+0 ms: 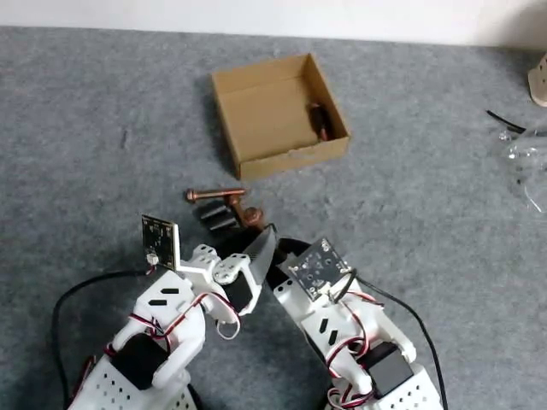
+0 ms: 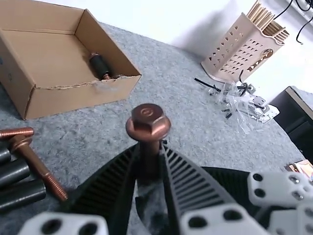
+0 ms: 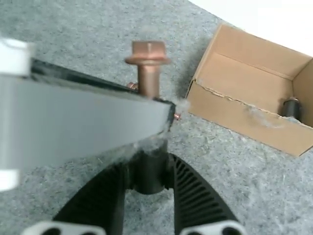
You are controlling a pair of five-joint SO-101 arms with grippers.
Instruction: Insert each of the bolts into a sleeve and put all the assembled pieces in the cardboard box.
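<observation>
Two sets of jaws meet nearest the arms, each holding half of one assembly. The left jaws are closed on the shank of a copper bolt [image 2: 148, 125], which stands with its hexagonal head up. Gripping the shank below the head leaves the threaded end free to enter a sleeve. The right jaws are clamped around a dark sleeve [image 3: 148, 172] and hold it directly in line under that bolt, so one arm steadies the part while the other feeds. One left finger crosses the right wrist view and hides the joint, so I cannot tell whether the shank has entered the bore. Judging by the alignment, insertion is the step in hand.

Just beyond the jaws, two loose bolts [image 2: 34, 164] and a few spare sleeves [image 2: 14, 183] lie together on the grey worktop [image 1: 102, 128]. They are close enough to reach for the next rounds.

Farther off sits the cardboard box [image 1: 295, 158], open at the top, with one assembled piece [image 1: 320, 121] already resting against its inner wall. It is the drop-off point, set clear of the parts pile so a carried piece need not pass over loose stock.

At the far edge stand a perforated holder [image 2: 242, 46] and some clear plastic bags [image 2: 244, 105], which have no part in the task.
</observation>
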